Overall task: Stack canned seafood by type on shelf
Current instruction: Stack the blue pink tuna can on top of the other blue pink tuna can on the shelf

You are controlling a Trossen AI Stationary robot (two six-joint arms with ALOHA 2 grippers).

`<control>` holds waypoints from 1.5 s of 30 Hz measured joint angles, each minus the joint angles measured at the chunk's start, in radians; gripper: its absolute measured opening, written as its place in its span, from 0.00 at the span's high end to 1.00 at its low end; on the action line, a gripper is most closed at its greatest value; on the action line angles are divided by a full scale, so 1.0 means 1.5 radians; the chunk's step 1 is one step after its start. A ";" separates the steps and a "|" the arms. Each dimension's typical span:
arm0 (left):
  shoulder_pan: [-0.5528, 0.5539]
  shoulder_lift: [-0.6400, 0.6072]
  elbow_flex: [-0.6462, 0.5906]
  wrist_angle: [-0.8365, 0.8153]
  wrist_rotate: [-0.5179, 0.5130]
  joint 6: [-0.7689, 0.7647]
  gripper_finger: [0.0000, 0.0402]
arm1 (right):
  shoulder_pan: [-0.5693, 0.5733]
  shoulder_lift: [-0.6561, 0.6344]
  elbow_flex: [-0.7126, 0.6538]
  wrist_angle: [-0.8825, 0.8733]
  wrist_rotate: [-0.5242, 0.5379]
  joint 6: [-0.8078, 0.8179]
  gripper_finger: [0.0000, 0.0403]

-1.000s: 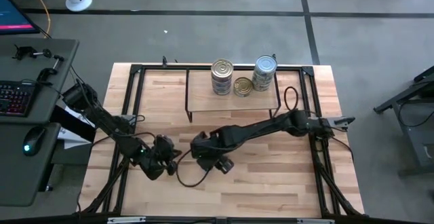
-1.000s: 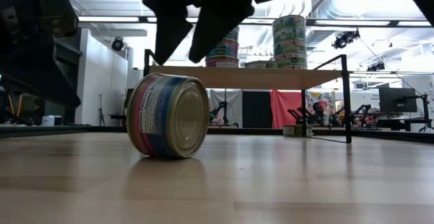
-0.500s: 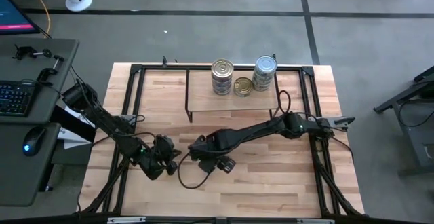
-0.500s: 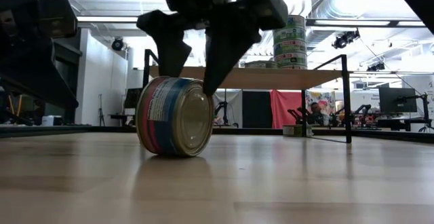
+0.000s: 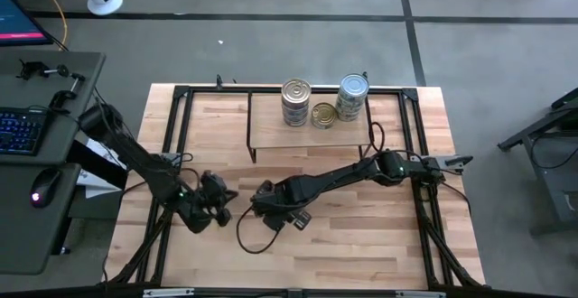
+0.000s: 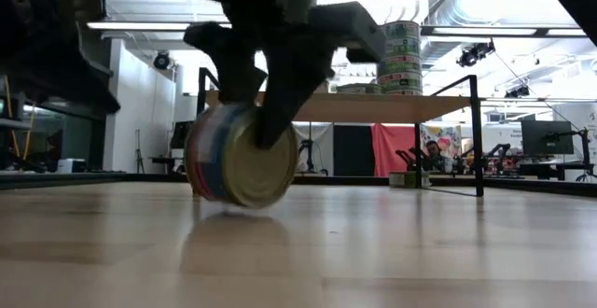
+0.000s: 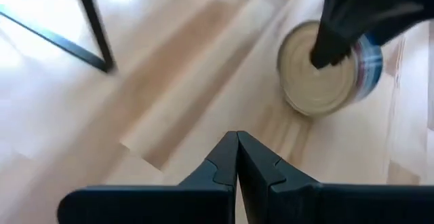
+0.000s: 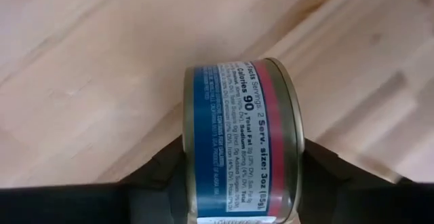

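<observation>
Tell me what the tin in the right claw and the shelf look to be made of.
The tin, on its edge in the right claw: probably metal, going by its dull gold end and rolled rim, with a glossy printed label. The shelf: a pale wooden board with visible grain, on thin black legs, likely wire.

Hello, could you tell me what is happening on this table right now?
The right gripper has its jaws on either side of a tin standing on its edge on the tabletop, in front of the shelf. Three groups of tins already sit on the shelf, two of them stacks. The left gripper is drawing back from the tin with its jaws shut, holding nothing.
</observation>
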 joint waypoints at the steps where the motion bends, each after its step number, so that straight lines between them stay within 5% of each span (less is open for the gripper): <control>1: 0.000 -0.024 0.000 -0.020 -0.006 0.011 1.00 | 0.000 0.000 0.008 -0.005 0.005 0.004 0.58; 9: 0.003 -0.201 0.000 -0.122 -0.135 0.103 1.00 | 0.003 -0.057 0.103 -0.038 0.090 0.094 0.58; 16: 0.038 -0.253 0.000 -0.128 -0.162 0.168 1.00 | 0.008 -0.183 0.079 0.007 0.310 0.204 0.58; 25: 0.080 -0.250 0.000 -0.125 -0.146 0.218 1.00 | -0.043 -0.267 0.080 0.050 0.580 0.135 0.58; 45: 0.091 -0.250 0.000 -0.112 -0.119 0.231 1.00 | -0.172 -0.256 0.078 0.029 0.624 0.020 0.57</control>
